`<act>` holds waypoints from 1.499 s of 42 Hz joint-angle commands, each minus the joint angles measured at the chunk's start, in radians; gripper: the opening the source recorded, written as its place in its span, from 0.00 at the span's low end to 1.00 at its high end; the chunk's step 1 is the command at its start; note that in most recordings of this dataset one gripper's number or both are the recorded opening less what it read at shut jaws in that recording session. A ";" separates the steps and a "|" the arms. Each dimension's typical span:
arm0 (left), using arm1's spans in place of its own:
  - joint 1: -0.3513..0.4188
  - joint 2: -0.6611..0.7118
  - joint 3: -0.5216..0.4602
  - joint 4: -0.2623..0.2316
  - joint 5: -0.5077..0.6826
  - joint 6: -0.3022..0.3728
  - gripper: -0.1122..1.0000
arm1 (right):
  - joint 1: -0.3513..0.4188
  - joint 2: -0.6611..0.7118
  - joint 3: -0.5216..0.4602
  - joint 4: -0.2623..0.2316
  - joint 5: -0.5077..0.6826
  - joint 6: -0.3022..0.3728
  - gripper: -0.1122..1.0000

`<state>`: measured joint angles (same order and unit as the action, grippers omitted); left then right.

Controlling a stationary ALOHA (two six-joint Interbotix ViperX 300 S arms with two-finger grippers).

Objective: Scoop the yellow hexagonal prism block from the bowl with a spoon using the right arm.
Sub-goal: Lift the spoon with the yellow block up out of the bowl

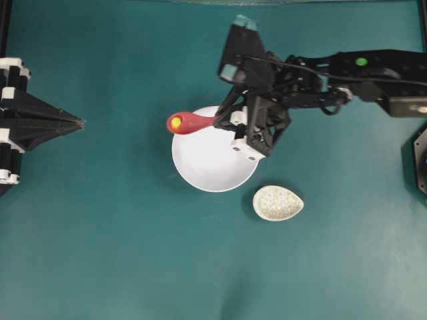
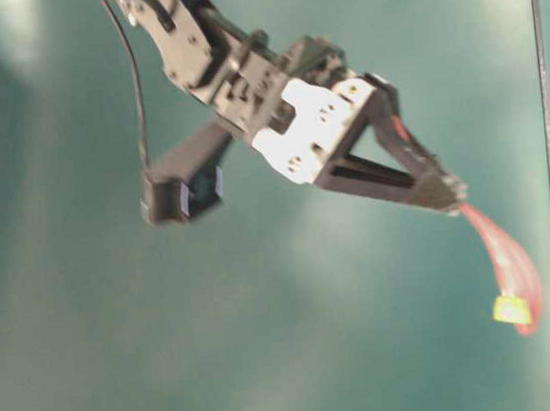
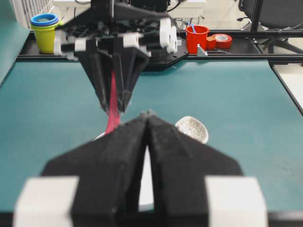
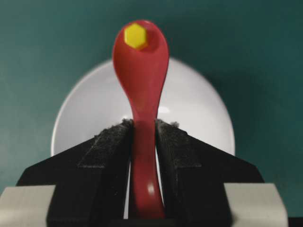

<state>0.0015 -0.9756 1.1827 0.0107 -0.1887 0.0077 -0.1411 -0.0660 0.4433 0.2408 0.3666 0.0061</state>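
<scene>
With the right gripper (image 4: 142,132) clamped on the handle of the spoon (image 4: 141,71), the yellow hexagonal prism block (image 4: 136,36) sits at the scoop's far tip, out past the rim of the bowl (image 1: 200,175), which stands mid-tabletop. One tilt or jerk could roll it off onto the tabletop (image 1: 100,253). The left gripper (image 3: 147,118) rests closed by the left edge.

Spoon rest: small speckled grey-white teardrop-shaped ceramic dish (image 1: 278,203), lying on the table
Table: flat teal surface (image 1: 100,253)
Far shelf: stacked yellow and blue cups (image 3: 45,30), red cup (image 3: 197,38), red tape roll (image 3: 221,40)
</scene>
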 commanded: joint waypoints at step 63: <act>0.003 0.005 -0.025 0.003 -0.005 -0.005 0.10 | 0.081 -0.393 0.252 0.044 -0.275 -0.005 0.31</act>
<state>0.0015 -0.9756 1.1827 0.0123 -0.1887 0.0046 -0.0598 -0.4433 0.7225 0.2853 0.0951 0.0046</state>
